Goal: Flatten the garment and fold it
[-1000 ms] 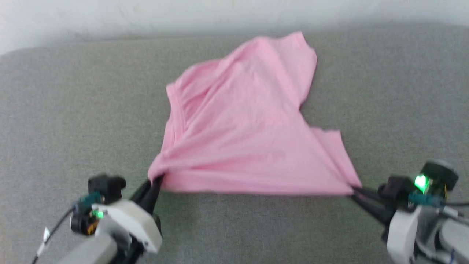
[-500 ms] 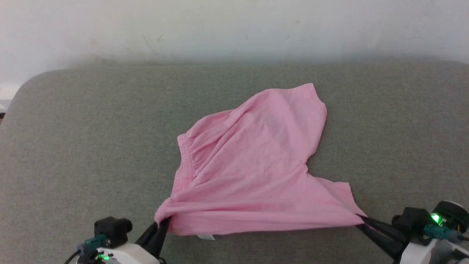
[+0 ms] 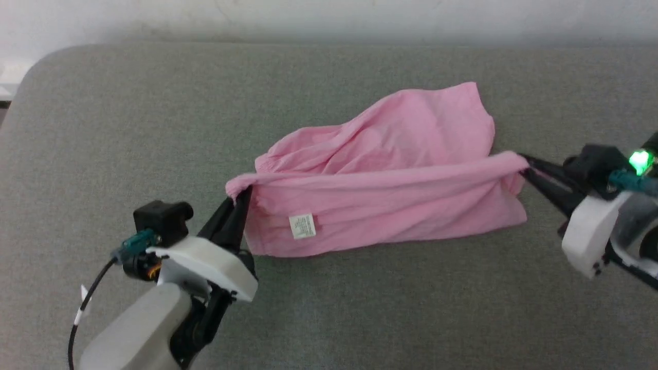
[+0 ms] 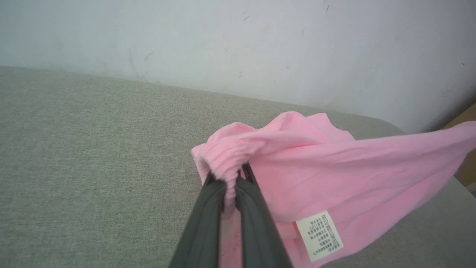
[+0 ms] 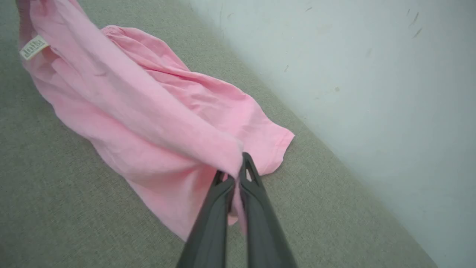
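The light pink garment [image 3: 390, 180] hangs stretched between my two grippers above the grey cushion, its far part still resting on the fabric surface. My left gripper [image 3: 241, 194] is shut on the gathered waistband corner [image 4: 227, 163]. My right gripper [image 3: 524, 167] is shut on the opposite corner [image 5: 234, 163]. A white sewn-in label [image 3: 302, 226] faces me near the left end, and it shows again as the label [image 4: 319, 234] beside my left fingers. The held edge forms a taut rolled band, with a flap hanging below it.
The grey upholstered surface [image 3: 128, 128] spreads wide on all sides of the cloth. A pale wall [image 3: 329, 15] runs along its far edge. The cushion's rounded corner [image 3: 36, 67] is at the far left.
Both grippers have lifted the near edge of the garment up and away from me, folding it back over itself; the label now faces me. The head camera has also shifted.
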